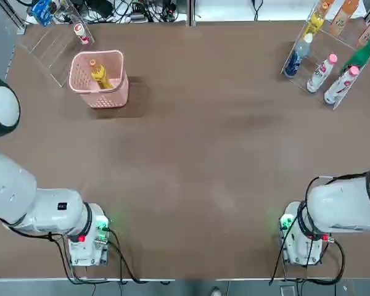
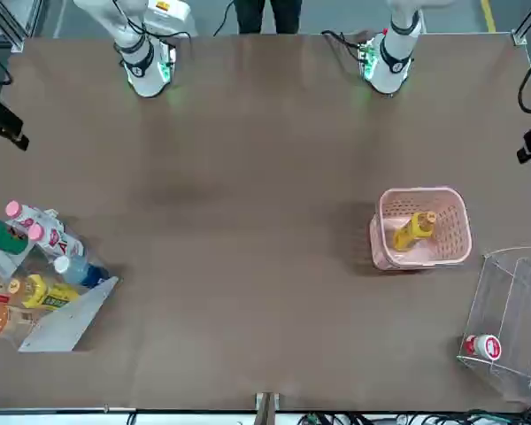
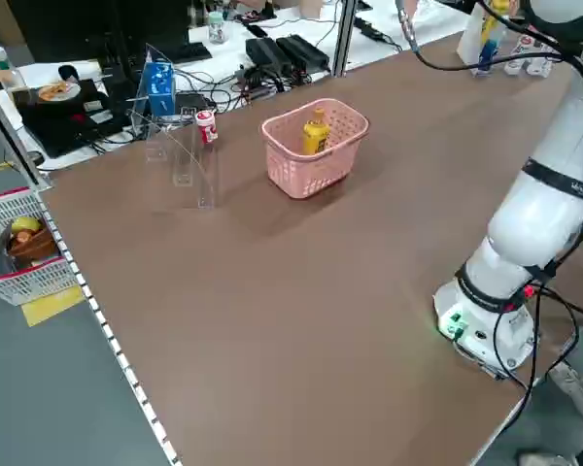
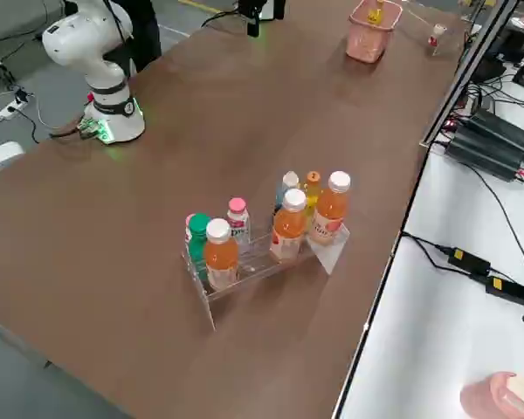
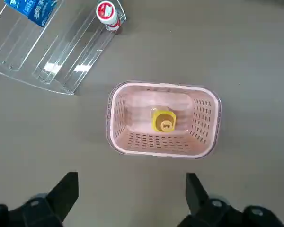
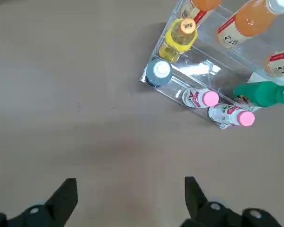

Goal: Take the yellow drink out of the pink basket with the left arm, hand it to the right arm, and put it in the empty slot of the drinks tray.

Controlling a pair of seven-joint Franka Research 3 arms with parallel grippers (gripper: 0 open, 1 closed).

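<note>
Top view: shows the pink basket (image 1: pixel 83 66) at ten o'clock on the brown surface (image 1: pixel 191 154), with the yellow drink (image 1: pixel 100 74) inside, well below full basket width and held by neither hand. In the left wrist view, presents this drink cap-up.

Left wrist view: shows the left hand (image 5: pixel 131 176) with black fingers spread wide, pinching nothing. In the front view, locate at the right edge, between two and three o'clock, raised over the surface.

Right wrist view: shows the right hand (image 6: pixel 131 181) likewise spread wide, gripping nothing. In the front view, locate at the left edge, between nine and ten o'clock.

Top view, two o'clock: see the clear drinks tray (image 1: pixel 314 52), loaded with orange bottles (image 1: pixel 343 17), a green bottle (image 1: pixel 362 54), pink-capped bottles (image 1: pixel 322 73), a blue bottle (image 1: pixel 298 55) and another yellow bottle (image 1: pixel 316 21). In the right wrist view, note a bare stretch (image 6: pixel 201 68) of clear plastic between the other yellow bottle and the green bottle.

Top view, ten o'clock, beyond the basket: see a second clear tray (image 1: pixel 52 49) bearing a small red-and-white bottle (image 1: pixel 81 33).
</note>
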